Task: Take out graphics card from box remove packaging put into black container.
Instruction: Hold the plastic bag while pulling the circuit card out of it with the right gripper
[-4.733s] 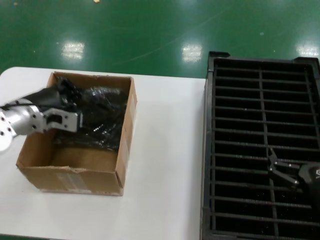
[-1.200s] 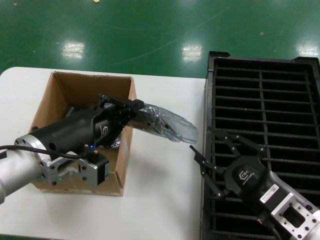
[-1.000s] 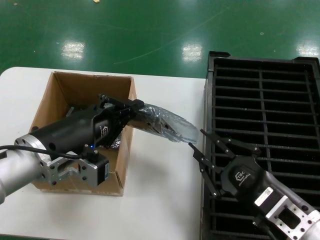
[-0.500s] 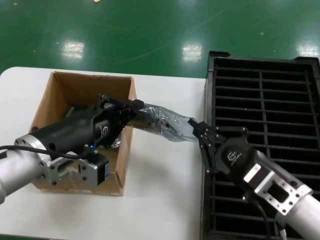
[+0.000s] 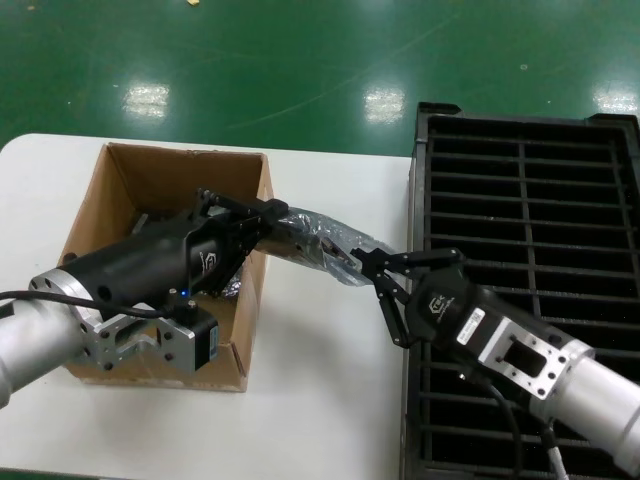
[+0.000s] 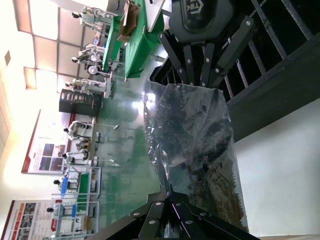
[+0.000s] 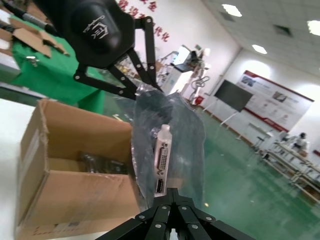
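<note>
Packaging (image 5: 325, 246) held in the air between the two arms, above the bench (image 5: 320, 400), spanning from the right wall of the box (image 5: 160, 265) toward the black container (image 5: 525, 270). Long axis runs roughly left to right in the head view, sloping slightly down toward the container side.

Left end effector (image 5: 268, 218): fingers together, clamped on the packaging's near-box end, above the box's right wall. Left arm body lies over the box interior.

Right end effector (image 5: 372, 268): fingers closed, tips moving in at the opposite end of the packaging, just beside the black container's left edge. Right arm extends back over the container slots.

Head view: bag reads only as crinkly grey-silver film; contents not distinguishable.

Right wrist view: graphics card (image 7: 161, 165) visible through the film; silver end bracket with its ports faces this camera, so the bracket end points toward the right end effector (image 7: 170, 192). Box (image 7: 70, 170) and left end effector (image 7: 142, 90) sit behind.

Left wrist view: packaging (image 6: 192, 155) seen lengthwise, dark mass inside, no bracket visible; right end effector (image 6: 197, 80) reaches in at the far edge, left end effector (image 6: 170, 197) pinches the near one.
</note>
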Robot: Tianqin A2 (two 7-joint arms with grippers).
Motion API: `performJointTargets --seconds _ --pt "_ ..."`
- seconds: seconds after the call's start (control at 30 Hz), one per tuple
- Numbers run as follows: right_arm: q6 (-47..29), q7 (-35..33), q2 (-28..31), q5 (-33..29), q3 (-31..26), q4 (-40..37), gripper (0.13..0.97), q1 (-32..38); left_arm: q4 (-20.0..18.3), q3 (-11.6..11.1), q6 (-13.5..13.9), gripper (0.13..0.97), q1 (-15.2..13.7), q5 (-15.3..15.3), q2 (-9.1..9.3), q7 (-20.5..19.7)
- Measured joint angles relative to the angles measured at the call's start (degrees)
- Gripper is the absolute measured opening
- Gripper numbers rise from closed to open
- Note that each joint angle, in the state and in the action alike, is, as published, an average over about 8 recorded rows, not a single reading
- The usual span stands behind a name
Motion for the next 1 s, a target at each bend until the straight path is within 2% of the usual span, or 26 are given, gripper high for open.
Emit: performJointTargets --seconds 0.57,1.0 --pt "-6.5 13.8 4.5 -8.0 -6.1 -1.8 0.134 10.6 0.0 0.0 0.0 0.14 0.0 0.0 0.0 0.0" --pt "-8.3 16.2 4.3 -10.8 -8.1 -2.5 0.138 13.5 0.0 0.0 0.0 0.14 0.0 0.0 0.0 0.0"
